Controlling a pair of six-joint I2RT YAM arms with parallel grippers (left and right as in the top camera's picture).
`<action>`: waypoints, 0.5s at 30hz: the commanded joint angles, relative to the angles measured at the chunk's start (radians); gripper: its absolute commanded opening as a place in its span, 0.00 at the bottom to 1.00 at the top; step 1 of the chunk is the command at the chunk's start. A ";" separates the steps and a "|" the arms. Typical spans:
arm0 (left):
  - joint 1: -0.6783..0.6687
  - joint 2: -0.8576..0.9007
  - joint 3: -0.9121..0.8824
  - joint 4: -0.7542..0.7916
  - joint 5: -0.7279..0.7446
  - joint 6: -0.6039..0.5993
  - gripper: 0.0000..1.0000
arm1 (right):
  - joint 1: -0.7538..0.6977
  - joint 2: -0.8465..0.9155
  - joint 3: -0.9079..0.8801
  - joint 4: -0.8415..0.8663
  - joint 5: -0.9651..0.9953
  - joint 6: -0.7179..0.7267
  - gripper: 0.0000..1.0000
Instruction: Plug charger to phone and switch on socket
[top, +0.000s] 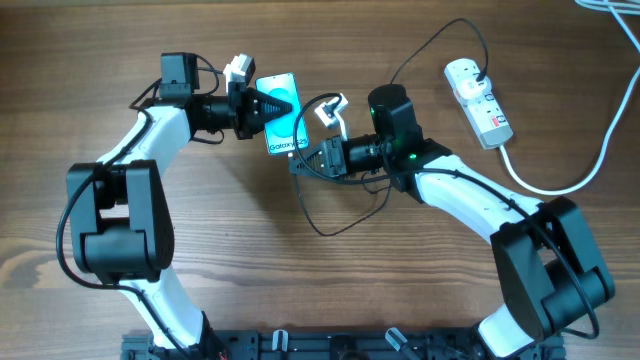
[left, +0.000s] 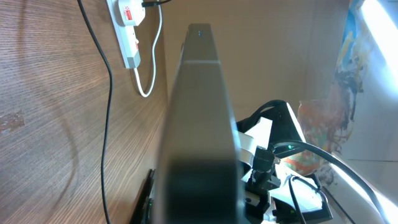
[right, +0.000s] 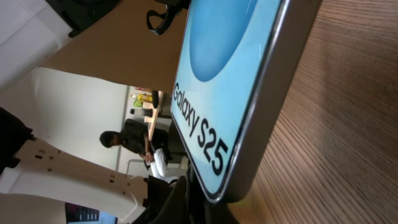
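The phone (top: 283, 118) has a cyan screen and "Galaxy" text at its near end. My left gripper (top: 266, 106) is shut on its far end and holds it flat above the table. In the left wrist view the phone is a dark edge-on slab (left: 199, 124). My right gripper (top: 308, 158) is shut on the charger plug (right: 186, 202), right at the phone's "Galaxy S25" end (right: 230, 81). The plug's tip is hidden. The thin black charger cable (top: 330, 226) loops under the right arm and runs to the white socket (top: 478, 100) at the far right.
The socket's thick white cord (top: 600, 150) curves off the right edge. The socket (left: 127, 25) and the black cable (left: 109, 93) also show in the left wrist view. The table is brown wood (top: 300, 290). A black rail lies along the front edge (top: 330, 345).
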 joint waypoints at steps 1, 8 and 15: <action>0.002 -0.004 0.000 0.000 0.049 0.020 0.04 | -0.009 0.015 -0.006 0.007 0.034 0.008 0.04; 0.002 -0.004 0.000 0.000 0.048 0.020 0.04 | -0.009 0.015 -0.006 0.053 -0.043 0.018 0.04; 0.002 -0.004 0.000 0.001 0.048 0.020 0.04 | -0.009 0.015 -0.006 0.055 -0.038 0.032 0.04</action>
